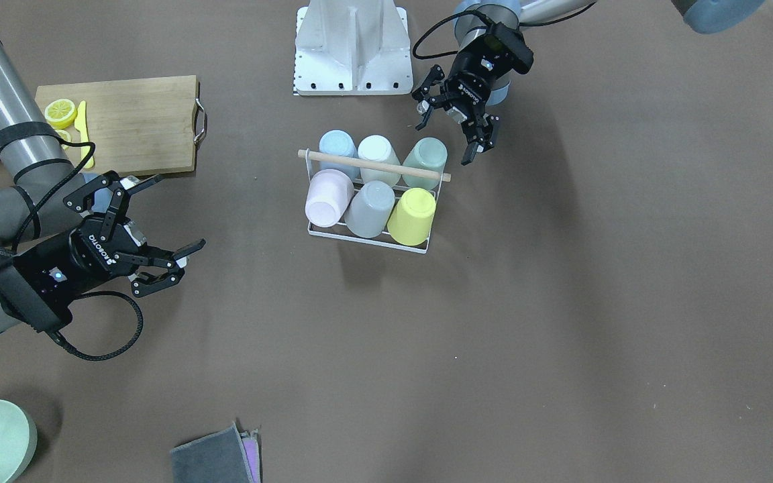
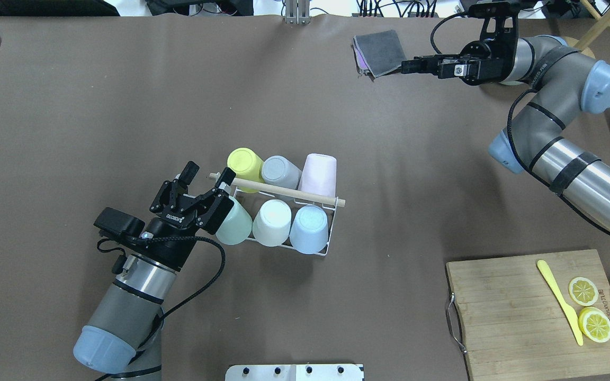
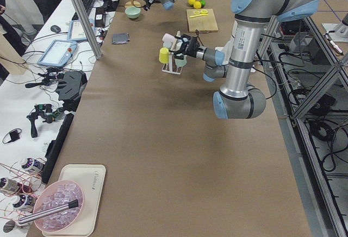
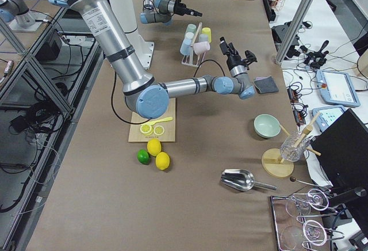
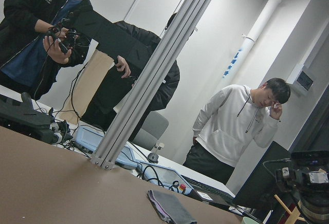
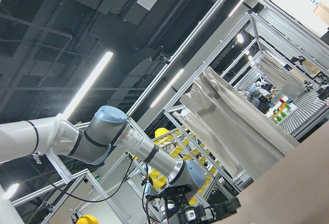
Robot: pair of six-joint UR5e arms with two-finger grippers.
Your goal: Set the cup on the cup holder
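At mid-bench [image 2: 98, 106] we see the cup holder [image 2: 284, 190] carrying six upturned cups, three per row. Our left fingers [image 2: 189, 172] hang spread and empty just beside its mint cup [image 2: 233, 228]. Well apart, far right, our right fingers [image 1: 165, 255] stand spread, likewise empty.

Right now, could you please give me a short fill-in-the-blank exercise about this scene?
The cups on the cup holder number ___.
The cup nearest the left gripper is pale ___.
The right gripper, well away from the holder, is ___.
Missing words: six; green; open.
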